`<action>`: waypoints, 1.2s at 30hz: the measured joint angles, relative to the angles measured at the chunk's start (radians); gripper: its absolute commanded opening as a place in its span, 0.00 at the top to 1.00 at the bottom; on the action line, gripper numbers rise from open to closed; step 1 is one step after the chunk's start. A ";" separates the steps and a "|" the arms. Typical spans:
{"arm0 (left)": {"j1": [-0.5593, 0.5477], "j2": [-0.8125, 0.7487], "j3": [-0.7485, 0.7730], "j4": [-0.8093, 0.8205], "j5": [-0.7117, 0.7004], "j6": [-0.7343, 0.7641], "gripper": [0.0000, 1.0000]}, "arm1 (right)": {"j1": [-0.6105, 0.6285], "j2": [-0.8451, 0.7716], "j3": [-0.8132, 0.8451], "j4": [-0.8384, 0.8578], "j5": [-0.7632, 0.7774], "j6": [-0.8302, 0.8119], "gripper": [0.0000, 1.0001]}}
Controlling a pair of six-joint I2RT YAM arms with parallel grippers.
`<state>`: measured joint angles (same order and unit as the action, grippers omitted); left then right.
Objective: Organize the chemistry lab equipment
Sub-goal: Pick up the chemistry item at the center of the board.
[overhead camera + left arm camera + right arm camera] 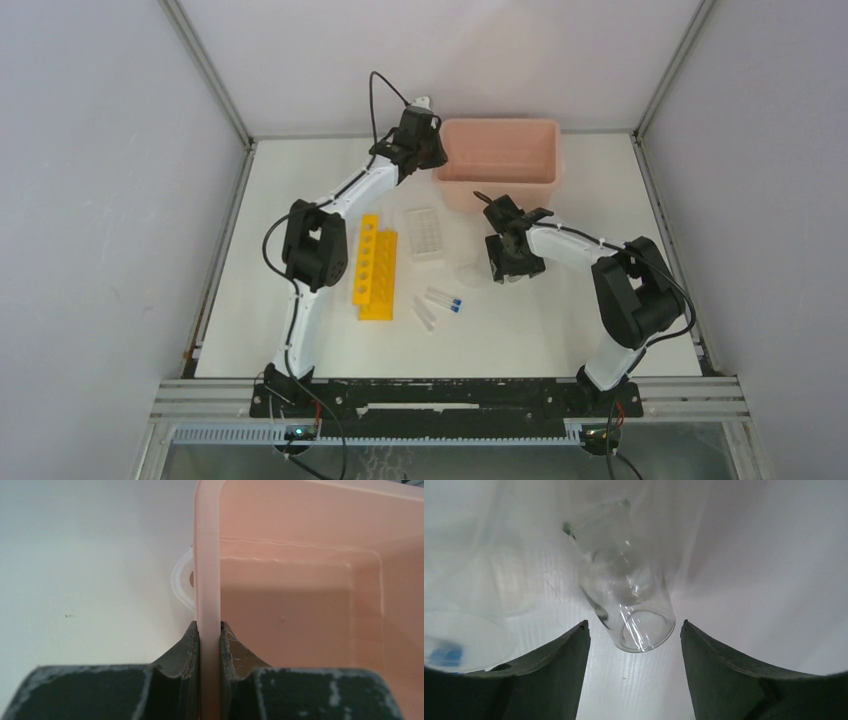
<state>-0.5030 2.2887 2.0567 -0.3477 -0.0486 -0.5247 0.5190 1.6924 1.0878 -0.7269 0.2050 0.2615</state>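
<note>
Black left gripper (210, 626): pressed together on the side wall of the pink bin (207, 555), one finger outside it and one inside.
Bin's place: far end of the white table (560, 330), a little right of centre.
Black right gripper (634, 630): spread wide, holding nothing, low over the table.
Clear glass vial (626, 587): upright on the table between the right fingers (554, 680), open mouth toward the camera, with a gap on each side.
Long yellow rack (375, 265): lies lengthwise left of centre, beside the left arm.
Plastic gridded rack (425, 233): just right of the yellow one, apart from it.
Small blue-capped tubes (445, 298): lie loose on the table, nearer the arm bases than both racks.
</note>
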 measured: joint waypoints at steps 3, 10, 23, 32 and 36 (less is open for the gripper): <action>0.006 0.000 0.000 -0.002 0.001 -0.002 1.00 | 0.002 0.005 -0.023 -0.021 -0.002 0.010 0.27; 0.007 0.000 0.000 0.000 0.004 -0.007 1.00 | 0.003 0.012 -0.024 0.003 -0.001 0.014 0.28; 0.007 0.000 0.000 0.001 0.007 -0.008 1.00 | 0.002 0.035 -0.002 0.051 0.028 0.013 0.31; 0.007 0.000 0.000 0.001 0.007 -0.008 1.00 | 0.003 0.062 0.002 0.072 0.030 0.006 0.70; 0.007 0.000 -0.002 0.002 0.007 -0.008 1.00 | 0.006 0.063 0.004 0.076 0.029 0.008 0.85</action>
<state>-0.4957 2.2887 2.0552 -0.3458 -0.0418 -0.5331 0.5247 1.7550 1.0916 -0.6506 0.2337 0.2699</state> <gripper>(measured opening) 0.180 0.533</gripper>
